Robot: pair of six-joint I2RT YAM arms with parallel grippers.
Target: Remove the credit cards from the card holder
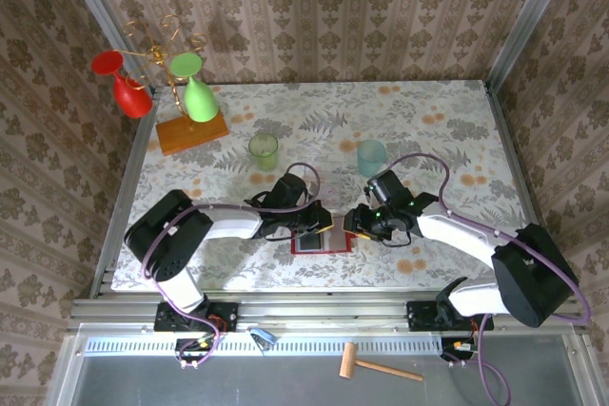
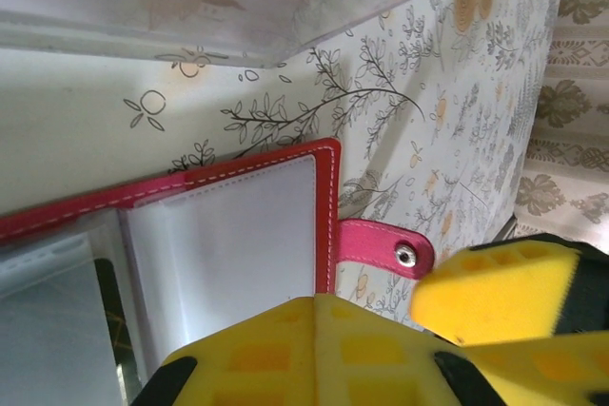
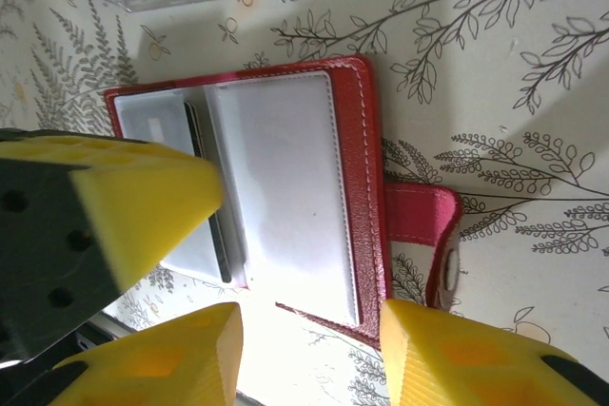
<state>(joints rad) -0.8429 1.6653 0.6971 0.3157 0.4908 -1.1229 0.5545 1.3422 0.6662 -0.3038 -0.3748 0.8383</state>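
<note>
**Card holder and grippers, before card removal.** Card holder (image 1: 322,241) laid open near table's (image 1: 447,130) near edge, long axis left–right, flanked by both grippers. Left gripper (image 2: 316,316) closed, tip over card holder, not pinning it. Right gripper (image 3: 309,330) open but closing astride edge by tab (image 3: 423,235). Credit cards (image 3: 217,225) lodged in pockets; only dark edge seen.

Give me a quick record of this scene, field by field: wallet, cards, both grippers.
Card holder: flat red folding wallet, open on the floral tablecloth, clear pockets up
Tab: red snap tab, sticking out sideways
Credit cards: dark edge between pockets, likely a card, not drawn out
Left gripper: shut, tip over the pockets
Right gripper: open, straddling the wallet's edge
</note>
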